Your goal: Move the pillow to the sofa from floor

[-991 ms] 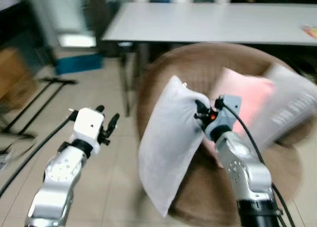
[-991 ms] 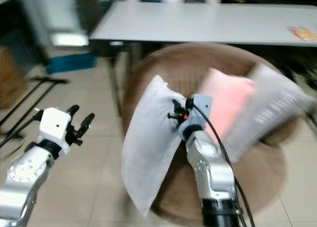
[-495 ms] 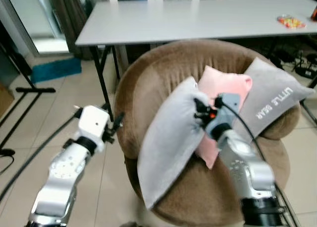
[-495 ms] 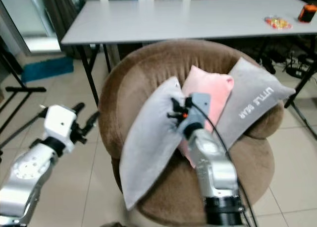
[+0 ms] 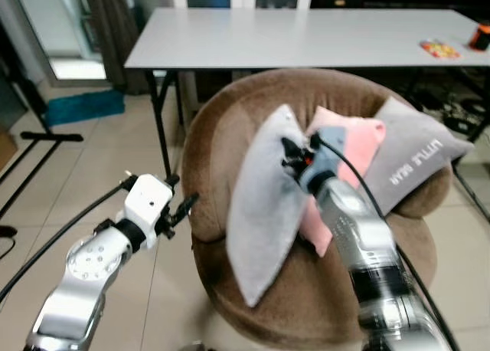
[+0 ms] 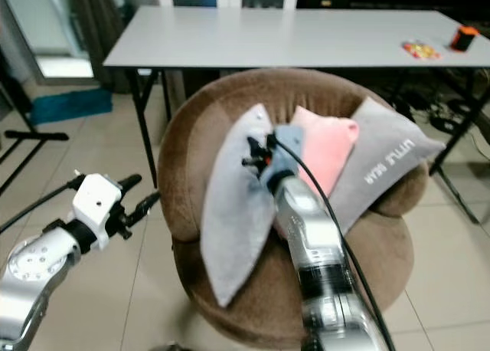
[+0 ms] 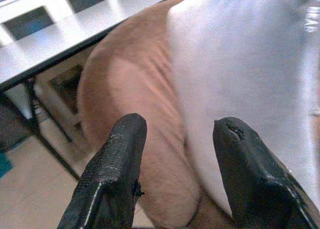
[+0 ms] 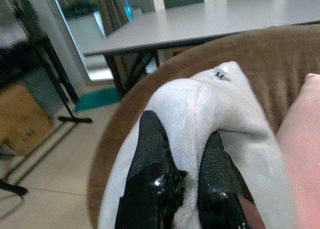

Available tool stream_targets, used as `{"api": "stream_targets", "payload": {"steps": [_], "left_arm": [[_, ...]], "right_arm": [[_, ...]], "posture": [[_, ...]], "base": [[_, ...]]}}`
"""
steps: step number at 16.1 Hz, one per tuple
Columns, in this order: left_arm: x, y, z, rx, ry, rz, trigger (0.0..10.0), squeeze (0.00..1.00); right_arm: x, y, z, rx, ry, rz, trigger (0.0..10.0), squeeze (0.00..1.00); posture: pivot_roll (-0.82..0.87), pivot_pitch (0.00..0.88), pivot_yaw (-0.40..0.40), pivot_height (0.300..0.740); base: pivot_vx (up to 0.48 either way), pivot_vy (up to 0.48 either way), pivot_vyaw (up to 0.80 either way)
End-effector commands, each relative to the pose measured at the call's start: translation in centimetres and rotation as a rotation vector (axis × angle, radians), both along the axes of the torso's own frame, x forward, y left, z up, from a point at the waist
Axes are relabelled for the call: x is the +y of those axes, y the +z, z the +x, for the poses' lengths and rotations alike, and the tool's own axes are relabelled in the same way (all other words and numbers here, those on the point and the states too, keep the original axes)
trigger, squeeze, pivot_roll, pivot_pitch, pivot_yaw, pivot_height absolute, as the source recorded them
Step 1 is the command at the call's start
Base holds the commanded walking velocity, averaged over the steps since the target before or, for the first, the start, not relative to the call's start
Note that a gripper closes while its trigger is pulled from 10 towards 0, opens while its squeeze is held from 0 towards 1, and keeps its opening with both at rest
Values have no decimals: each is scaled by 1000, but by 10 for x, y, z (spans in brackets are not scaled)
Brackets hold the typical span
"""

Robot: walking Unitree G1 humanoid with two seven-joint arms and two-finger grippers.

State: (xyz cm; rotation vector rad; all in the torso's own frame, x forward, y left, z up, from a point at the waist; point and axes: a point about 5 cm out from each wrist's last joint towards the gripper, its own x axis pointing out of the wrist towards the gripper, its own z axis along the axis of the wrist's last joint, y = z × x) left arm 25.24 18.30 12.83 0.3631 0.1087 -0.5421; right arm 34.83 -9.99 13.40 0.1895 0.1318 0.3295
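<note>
Right wrist view: the pillow (image 8: 220, 119) is pinched near its top by the right gripper (image 8: 180, 154). It is held on the sofa (image 5: 230, 129), long side nearly upright. The left gripper (image 7: 175, 159) is spread open beside the sofa.

Long grey worktop (image 5: 321, 37) on black folding legs, standing behind. Small orange container (image 5: 480, 37) and multicoloured packet (image 5: 439, 49) near its right end. Teal floor mat (image 5: 84, 106) on beige tiled floor (image 5: 69, 182). Cables (image 5: 459, 102) under worktop.

Pillow (image 5: 264, 213) soft matt cloth; sofa (image 5: 218, 144) brown plush fabric; floor (image 5: 84, 167) glossy tile.
</note>
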Motion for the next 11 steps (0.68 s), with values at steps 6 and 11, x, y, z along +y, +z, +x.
{"api": "stream_targets", "payload": {"steps": [6, 11], "left_arm": [[-3, 4, 4, 47, -110, 23, 10000, 0], [-2, 3, 1, 51, -94, 21, 10000, 0]], "right_arm": [[-19, 13, 46, -11, -99, -95, 10000, 0], [-74, -52, 21, 316, -314, -395, 10000, 0]], "posture": [[38, 0, 1, 740], [84, 0, -37, 740]], "base": [[0, 0, 0], [0, 0, 0]]}}
